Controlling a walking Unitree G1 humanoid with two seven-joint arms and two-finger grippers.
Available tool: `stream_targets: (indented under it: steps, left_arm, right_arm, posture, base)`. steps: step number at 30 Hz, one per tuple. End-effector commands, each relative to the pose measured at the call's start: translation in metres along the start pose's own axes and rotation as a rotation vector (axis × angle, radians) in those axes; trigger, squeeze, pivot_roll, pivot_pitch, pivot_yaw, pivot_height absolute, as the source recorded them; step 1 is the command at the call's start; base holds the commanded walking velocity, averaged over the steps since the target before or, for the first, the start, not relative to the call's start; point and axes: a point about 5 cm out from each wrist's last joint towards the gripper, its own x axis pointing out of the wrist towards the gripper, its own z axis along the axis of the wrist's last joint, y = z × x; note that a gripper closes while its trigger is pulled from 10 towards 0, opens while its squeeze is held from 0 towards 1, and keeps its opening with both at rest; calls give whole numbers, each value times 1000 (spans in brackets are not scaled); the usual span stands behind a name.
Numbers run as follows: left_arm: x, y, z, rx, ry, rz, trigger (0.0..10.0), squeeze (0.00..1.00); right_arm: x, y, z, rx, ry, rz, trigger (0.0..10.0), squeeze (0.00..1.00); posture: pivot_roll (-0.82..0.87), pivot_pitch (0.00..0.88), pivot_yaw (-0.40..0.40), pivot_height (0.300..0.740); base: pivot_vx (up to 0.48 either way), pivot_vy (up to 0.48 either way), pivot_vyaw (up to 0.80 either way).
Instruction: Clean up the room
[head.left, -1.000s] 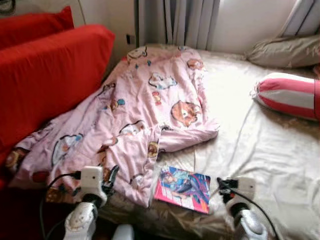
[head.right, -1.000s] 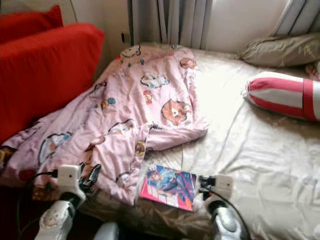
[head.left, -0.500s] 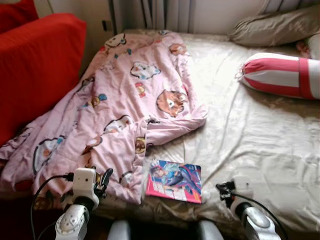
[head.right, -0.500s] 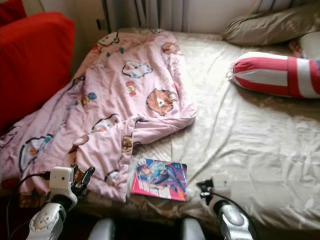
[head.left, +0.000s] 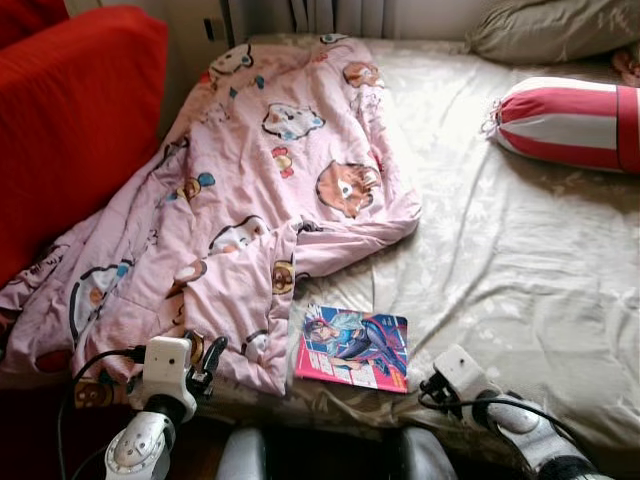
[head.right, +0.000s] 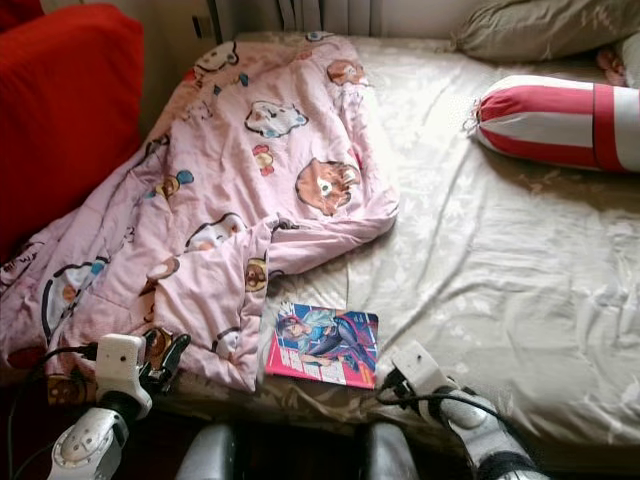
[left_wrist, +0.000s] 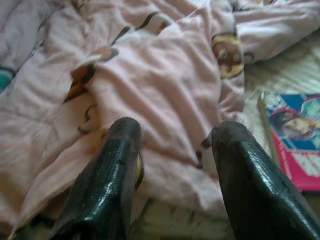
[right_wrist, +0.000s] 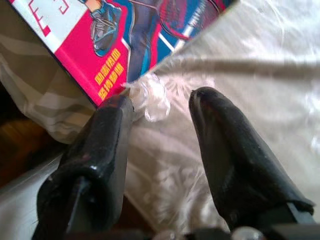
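A comic book (head.left: 352, 348) with a pink and blue cover lies flat near the front edge of the bed, on the beige sheet (head.left: 520, 270). Its left edge is just clear of a crumpled pink cartoon-print blanket (head.left: 250, 190) that spreads over the bed's left half. My right gripper (head.left: 432, 387) is open just right of the book's near right corner. In the right wrist view that corner (right_wrist: 125, 75) lies at the tip of one finger (right_wrist: 107, 135). My left gripper (left_wrist: 172, 132) is open, low over the blanket's front hem and holding nothing.
A red sofa cushion (head.left: 70, 120) stands against the bed's left side. A red-and-white striped bolster (head.left: 570, 120) and a beige pillow (head.left: 550, 30) lie at the far right of the bed. The sheet between bolster and book is bare.
The camera has swung right and tilted lower over the bed. My right gripper has moved left, closer to the book's corner, with its wrist turned. The left gripper has shifted a little.
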Motion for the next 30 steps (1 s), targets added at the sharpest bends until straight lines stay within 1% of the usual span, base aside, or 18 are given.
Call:
stream_targets:
  steps: [1, 6, 8, 9, 14, 20, 27, 30]
  left_arm:
    - [-8, 7, -2, -3, 23, 13, 10000, 0]
    - [-15, 15, 0, 12, 42, 28, 10000, 0]
    - [-20, 16, -1, 24, 63, 22, 10000, 0]
    - [-22, 16, -1, 25, 66, 19, 10000, 0]
    - [-34, 17, -1, 29, 89, 16, 10000, 0]
    - [-43, 20, 0, 38, 108, 25, 10000, 0]
    - [-45, 21, 1, 39, 120, 27, 10000, 0]
    - [-44, 19, 2, 42, 124, 21, 10000, 0]
  right_arm:
    - [0, 2, -5, -48, 50, 20, 10000, 1000]
    - [3, -2, 2, -131, 78, 6, 10000, 1000]
    - [4, -4, 4, -145, 99, -1, 10000, 576]
    - [4, -4, 4, -150, 105, 2, 10000, 0]
    - [4, -11, 6, -124, 104, -31, 10000, 0]
    - [3, -14, 7, -125, 111, -32, 10000, 0]
    - [3, -16, 9, -131, 112, -35, 10000, 0]
    - [3, -17, 12, -134, 101, 0, 10000, 0]
  posture:
    - [163, 261, 12, 631]
    - [190, 290, 24, 631]
    - [195, 306, 33, 631]
    - [194, 312, 35, 631]
    - [216, 353, 49, 631]
    - [230, 366, 50, 631]
    - [233, 371, 57, 631]
    - [237, 369, 64, 631]
  base:
    - [0, 0, 0]
    - [0, 0, 0]
    - [0, 0, 0]
    - [0, 0, 0]
    - [0, 0, 0]
    - [0, 0, 0]
    - [0, 0, 0]
    - [0, 0, 0]
